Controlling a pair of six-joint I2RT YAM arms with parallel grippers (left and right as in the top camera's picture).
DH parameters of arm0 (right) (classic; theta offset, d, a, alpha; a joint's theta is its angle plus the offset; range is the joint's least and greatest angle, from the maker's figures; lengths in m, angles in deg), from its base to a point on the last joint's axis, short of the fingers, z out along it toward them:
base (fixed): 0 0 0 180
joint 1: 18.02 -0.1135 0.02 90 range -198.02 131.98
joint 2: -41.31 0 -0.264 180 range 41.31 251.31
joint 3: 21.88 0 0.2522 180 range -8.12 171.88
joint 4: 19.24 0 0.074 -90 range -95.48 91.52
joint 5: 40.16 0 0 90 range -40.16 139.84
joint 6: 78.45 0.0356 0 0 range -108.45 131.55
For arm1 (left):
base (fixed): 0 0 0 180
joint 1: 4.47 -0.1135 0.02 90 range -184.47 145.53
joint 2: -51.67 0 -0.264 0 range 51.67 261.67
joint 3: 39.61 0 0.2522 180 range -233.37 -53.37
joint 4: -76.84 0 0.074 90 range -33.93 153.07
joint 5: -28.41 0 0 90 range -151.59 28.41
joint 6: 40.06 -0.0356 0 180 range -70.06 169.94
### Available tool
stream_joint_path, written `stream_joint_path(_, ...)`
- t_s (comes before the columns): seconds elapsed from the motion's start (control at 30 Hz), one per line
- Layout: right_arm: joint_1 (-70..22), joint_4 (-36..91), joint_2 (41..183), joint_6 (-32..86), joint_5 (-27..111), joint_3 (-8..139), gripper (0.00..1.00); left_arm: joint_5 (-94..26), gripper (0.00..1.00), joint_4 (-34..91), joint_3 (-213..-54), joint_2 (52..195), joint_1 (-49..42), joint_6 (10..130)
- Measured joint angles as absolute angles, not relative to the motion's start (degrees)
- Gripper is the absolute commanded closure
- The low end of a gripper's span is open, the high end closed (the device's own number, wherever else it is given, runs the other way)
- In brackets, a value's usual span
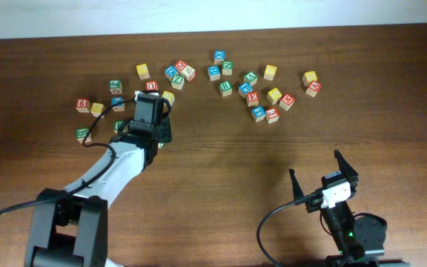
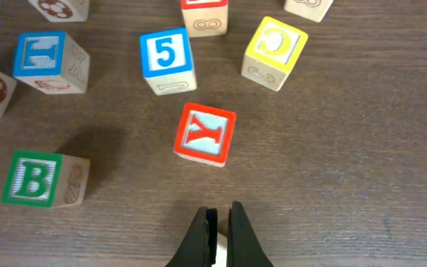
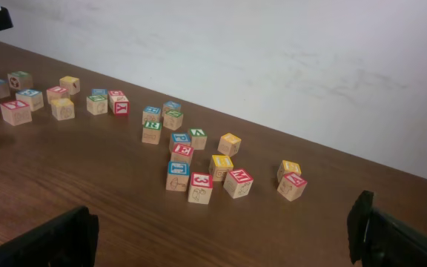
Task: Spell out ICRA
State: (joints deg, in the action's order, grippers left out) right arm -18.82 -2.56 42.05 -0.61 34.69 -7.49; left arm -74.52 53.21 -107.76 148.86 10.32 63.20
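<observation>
- Left wrist view: the left gripper (image 2: 221,210) has its black fingers drawn almost together with nothing between them, low over the dark wooden table (image 2: 362,185).
- At 12 o'clock, just ahead of the fingertips, sits a red-faced wooden cube marked Y (image 2: 204,133), a letter the word does not need.
- Past it at 1 o'clock stands the yellow-faced wooden cube marked C (image 2: 275,46), clear of its neighbours. As a cube it has no long axis, but its sides are turned slightly off the fingers' line.
- At 11 o'clock is a blue-faced wooden cube marked 5 (image 2: 167,55), and at 9 o'clock a green-faced wooden cube marked B (image 2: 32,178).
- The right gripper (image 1: 319,176) stands spread wide at the table's near edge, well apart from every block.
- The left arm is plainly the nearer one to the C. To reach it, I judge the fingers must spread, swing right of the Y and square up to the cube.
- I cannot read I or A on any block.
</observation>
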Motion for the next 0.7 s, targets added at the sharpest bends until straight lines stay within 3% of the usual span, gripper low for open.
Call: stream_joint_path(0.7,-18.82,-2.56,42.05,-0.65,34.69,-7.49,0.02,-70.85,1.0,52.53,-107.74,154.41,10.32,63.2)
